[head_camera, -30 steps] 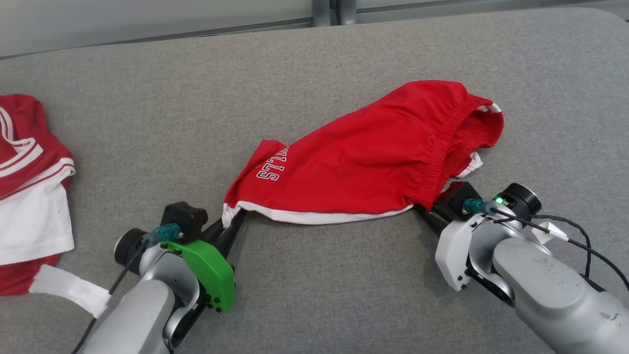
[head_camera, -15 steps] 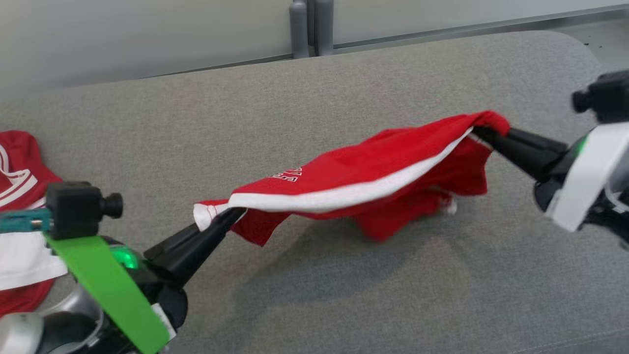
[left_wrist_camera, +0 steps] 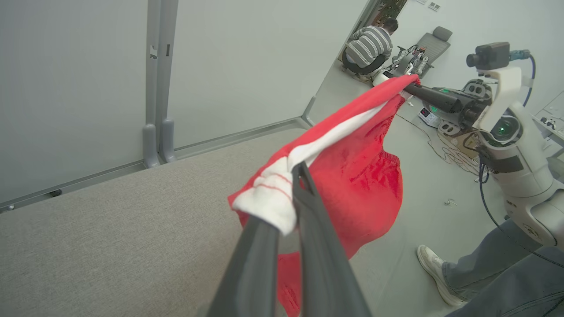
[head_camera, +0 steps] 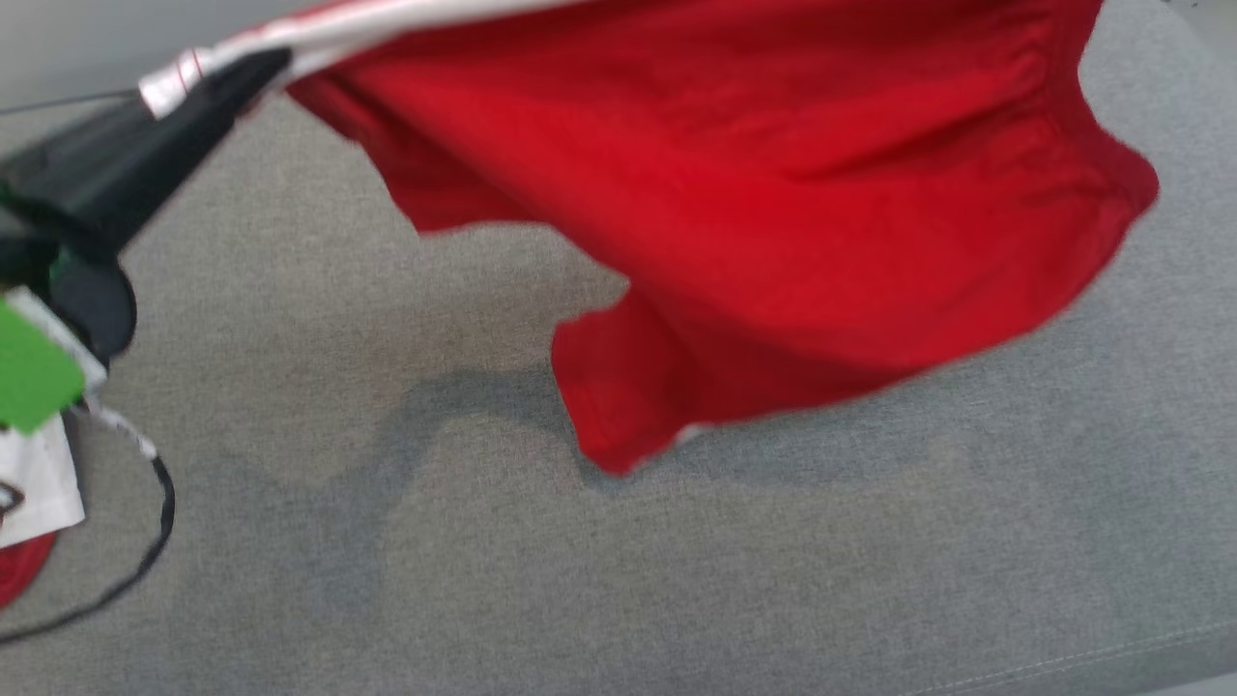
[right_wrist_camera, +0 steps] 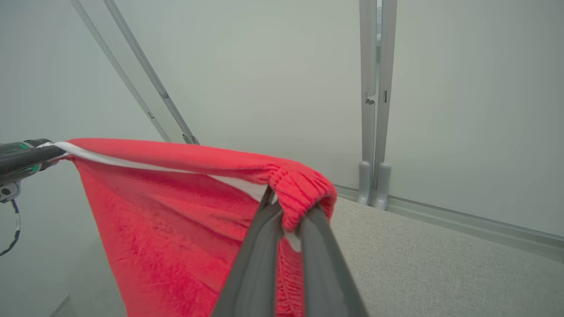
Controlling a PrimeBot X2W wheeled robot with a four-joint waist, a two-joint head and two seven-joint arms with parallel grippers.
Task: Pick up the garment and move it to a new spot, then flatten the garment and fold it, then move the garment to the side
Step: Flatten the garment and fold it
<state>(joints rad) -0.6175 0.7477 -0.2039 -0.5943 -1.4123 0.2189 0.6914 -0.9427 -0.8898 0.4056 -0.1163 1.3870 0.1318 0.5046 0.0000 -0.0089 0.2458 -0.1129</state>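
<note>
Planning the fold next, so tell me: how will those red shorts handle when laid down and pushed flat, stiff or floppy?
Probably very floppy: the red shorts sag in a deep drape between the left pincer and right pincer. Likely light, since two pinched edges carry them. Their hanging end may crumple first on the grey cushion.

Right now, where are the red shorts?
In the head view the red shorts are held up over the grey cushion, stretched between the left fingers at the upper left and the right fingers pinching the waistband.
</note>
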